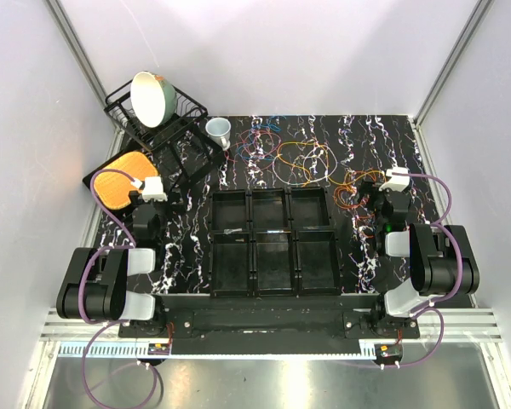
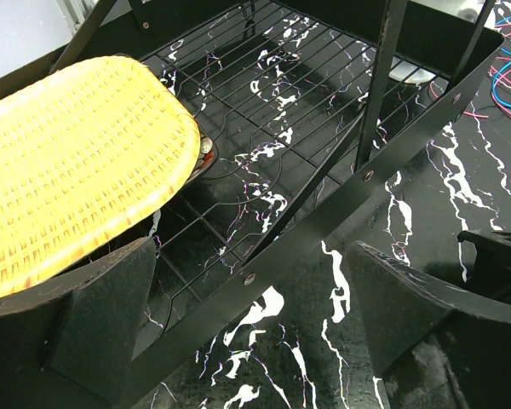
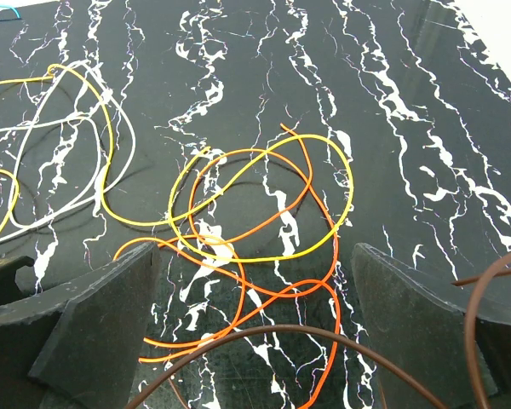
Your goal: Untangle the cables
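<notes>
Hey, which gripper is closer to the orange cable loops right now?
Right. The right gripper hovers just over the orange cable loops, which show between its open fingers. The left gripper is far off on the other side, at the dish rack beside the yellow woven mat.

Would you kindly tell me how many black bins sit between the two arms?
6 bins: back row left, middle, right; front row left, middle, right. None seems hidden.

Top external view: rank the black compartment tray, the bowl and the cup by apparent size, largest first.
1. black compartment tray
2. bowl, propped in the rack
3. cup, clearly smallest
</notes>
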`<state>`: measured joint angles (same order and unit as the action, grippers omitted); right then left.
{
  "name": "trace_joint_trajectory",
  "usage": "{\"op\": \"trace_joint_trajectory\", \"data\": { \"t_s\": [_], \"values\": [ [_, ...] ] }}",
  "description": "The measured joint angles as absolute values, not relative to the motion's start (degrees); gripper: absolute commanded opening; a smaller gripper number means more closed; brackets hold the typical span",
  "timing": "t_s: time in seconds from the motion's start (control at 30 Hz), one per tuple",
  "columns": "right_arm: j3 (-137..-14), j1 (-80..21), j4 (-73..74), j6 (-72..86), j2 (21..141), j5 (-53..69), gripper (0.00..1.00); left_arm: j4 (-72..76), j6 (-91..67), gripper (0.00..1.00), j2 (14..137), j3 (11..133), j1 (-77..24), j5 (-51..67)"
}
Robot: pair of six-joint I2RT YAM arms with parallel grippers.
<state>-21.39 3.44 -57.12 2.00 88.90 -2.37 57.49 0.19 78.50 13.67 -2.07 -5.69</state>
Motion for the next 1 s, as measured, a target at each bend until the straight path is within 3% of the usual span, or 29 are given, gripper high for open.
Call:
{"op": "trace_joint_trajectory", "data": {
  "t_s": [0.67,1.0],
  "values": [
    [-21.4,3.4,-56.7,2.0,88.8,-2.4,1.0,57.5,0.2,0.99,78.5,13.7,-2.1,-5.7],
    [-35.5,3.4,-33.8,3.1,83.8,1.4,1.0,44.0,0.7,0.99,72.8,19.2,-2.4,-4.3]
  ]
}}
